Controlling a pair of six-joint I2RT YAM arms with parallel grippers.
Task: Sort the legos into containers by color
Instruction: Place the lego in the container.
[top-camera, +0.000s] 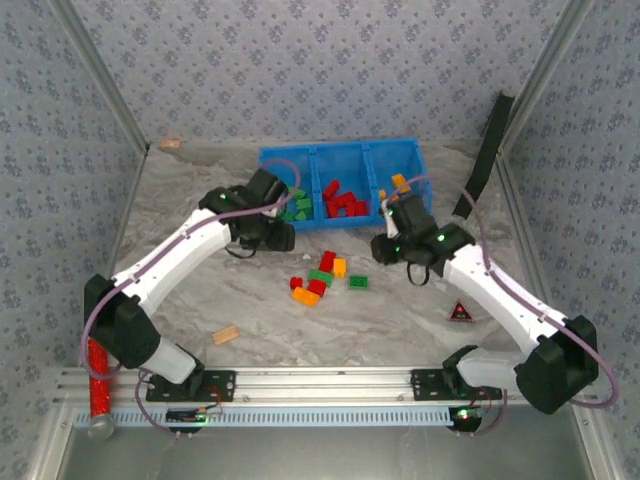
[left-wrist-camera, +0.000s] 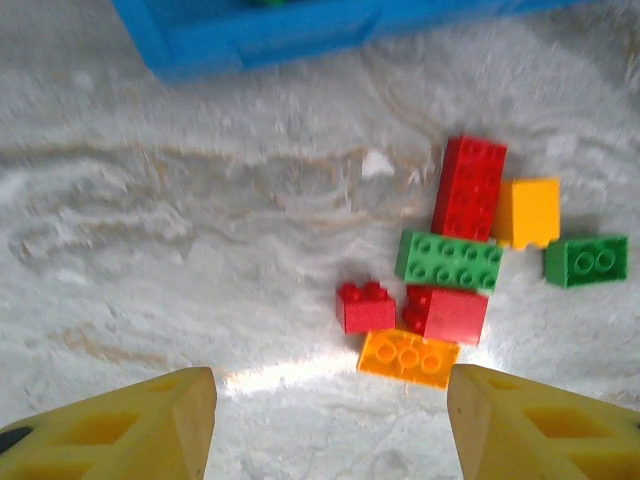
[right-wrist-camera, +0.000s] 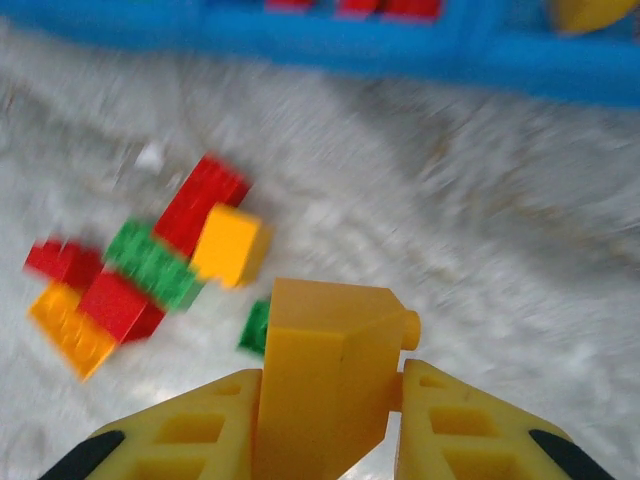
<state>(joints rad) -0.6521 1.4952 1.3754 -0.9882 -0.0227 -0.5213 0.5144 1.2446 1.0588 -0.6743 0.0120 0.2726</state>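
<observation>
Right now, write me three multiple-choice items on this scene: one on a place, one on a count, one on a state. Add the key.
1. Where in the tray do the red bricks lie?
A. left compartment
B. middle compartment
C. right compartment

2. How many loose bricks lie outside the tray?
A. three
B. twelve
C. seven

3. What state is the right gripper in?
A. shut on an orange brick
B. open and empty
C. shut on a green brick

Key:
1 B: the top view shows them in the middle compartment.
2 C: the left wrist view shows seven in one cluster.
3 A: the right wrist view shows it clamped on that brick.
</observation>
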